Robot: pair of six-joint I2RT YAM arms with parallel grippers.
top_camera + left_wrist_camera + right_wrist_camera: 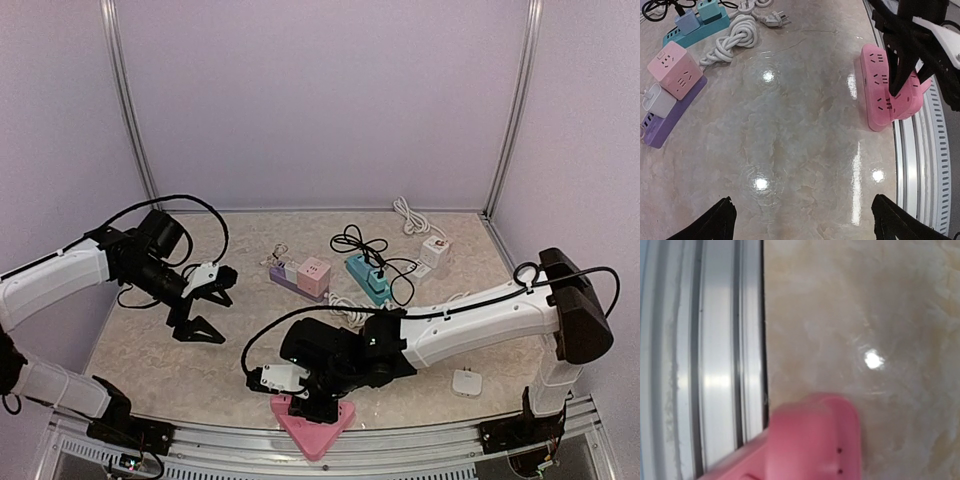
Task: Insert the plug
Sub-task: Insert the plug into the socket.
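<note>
Barely begun, I'd say — the right tool [303, 403] rests on the pink power strip [320, 435] beneath it, grip I cannot tell — the left tool [222, 305] gapes empty.

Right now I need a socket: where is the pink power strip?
Top view: the pink power strip lies at the near edge of the table, centre, under the right gripper.

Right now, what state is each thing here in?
Left arm: jaws wide open, empty.
Right arm: jaws down on pink power strip; open or shut unclear.
Pink power strip: flat, visible sockets empty.
Teal power strip: black cable plugged in.
Purple power strip: pink cube sitting on it.
White cord: bundled, plug lying loose.
White adapter: loose, unplugged.
</note>
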